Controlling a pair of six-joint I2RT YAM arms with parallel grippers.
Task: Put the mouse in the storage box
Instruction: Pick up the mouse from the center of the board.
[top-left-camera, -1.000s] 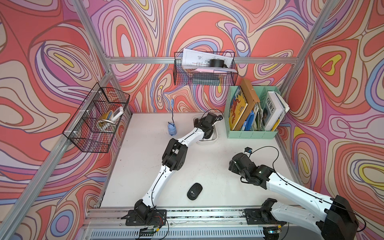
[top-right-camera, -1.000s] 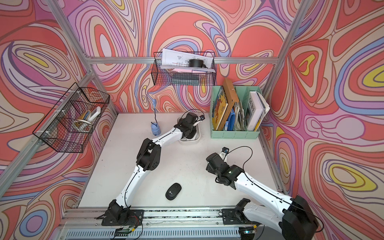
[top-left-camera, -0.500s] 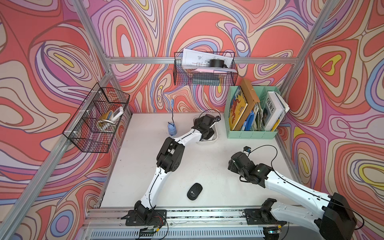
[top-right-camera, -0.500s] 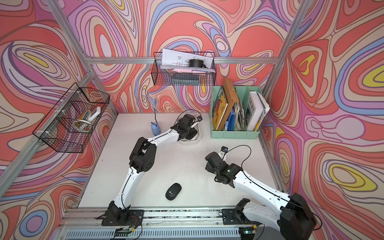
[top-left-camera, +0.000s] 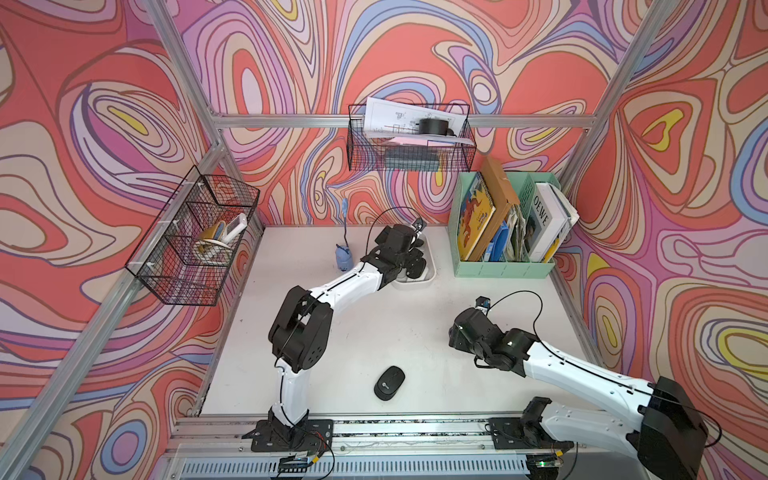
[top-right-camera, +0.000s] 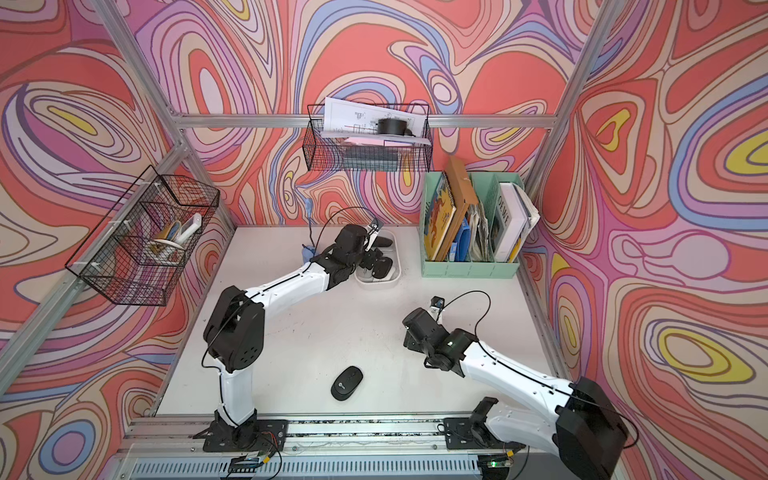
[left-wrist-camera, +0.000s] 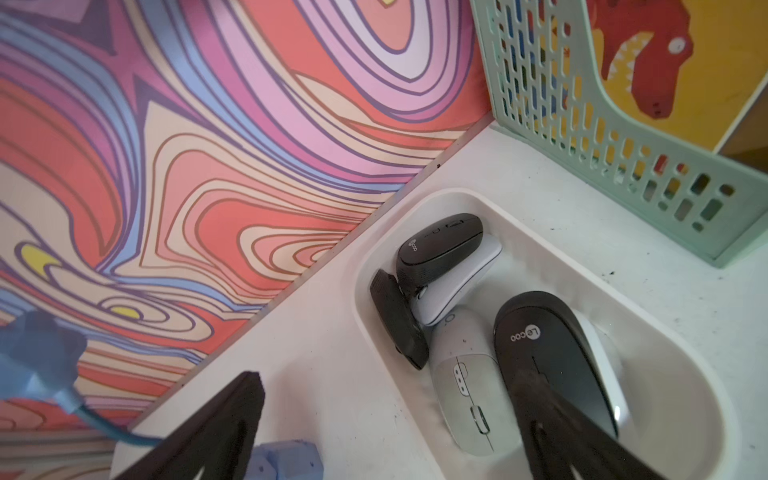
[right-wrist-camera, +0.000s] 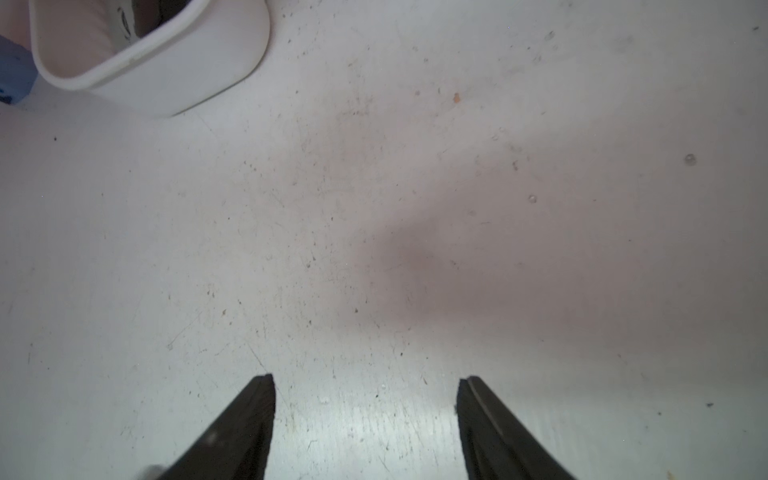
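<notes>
A black mouse (top-left-camera: 390, 382) (top-right-camera: 346, 383) lies alone on the white table near the front rail. The storage box (top-left-camera: 430, 275) (top-right-camera: 397, 266), a white tub by the back wall, holds several mice, among them a black Lecoo one (left-wrist-camera: 552, 353) and a pale grey one (left-wrist-camera: 469, 382). My left gripper (left-wrist-camera: 388, 380) (top-left-camera: 409, 259) hangs over the tub's near-left rim (left-wrist-camera: 415, 199), open wide and holding nothing. One finger stands over the black Lecoo mouse, the other outside the tub. My right gripper (right-wrist-camera: 366, 379) (top-left-camera: 455, 332) is open above bare table, right of centre.
A mint-green file organizer (top-left-camera: 503, 266) full of books stands right of the tub. A small blue object with a cable (top-left-camera: 343, 257) sits left of it. Black wire baskets hang on the left wall (top-left-camera: 195, 241) and the back wall (top-left-camera: 409, 143).
My left gripper's jaws have spread wide over the tub, and that arm's elbow has swung left. The right arm has moved slightly left, and the mouse on the table has stayed put.
</notes>
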